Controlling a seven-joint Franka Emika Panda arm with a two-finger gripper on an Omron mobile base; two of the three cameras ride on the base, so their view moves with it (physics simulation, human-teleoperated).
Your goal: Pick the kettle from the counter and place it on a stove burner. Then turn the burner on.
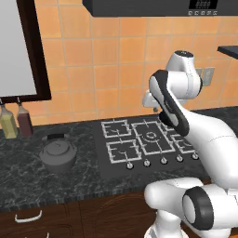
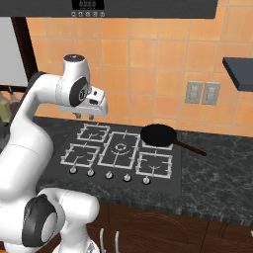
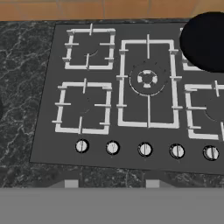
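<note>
Even, bright rendered light, no clear source; soft low-res blur throughout. Faint shadow under kettle [image 1: 58,155] toward 6 o'clock. No glare.

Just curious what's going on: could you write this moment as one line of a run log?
kettle: on counter, left of stove | tool: above stove, holding nothing | pan: on back right burner | step: pickup not begun

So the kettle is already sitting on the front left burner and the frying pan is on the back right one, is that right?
Not quite. The kettle sits on the counter left of the cooktop, as the left base view shows; the front left burner is bare. The frying pan is on the back right one.
</note>
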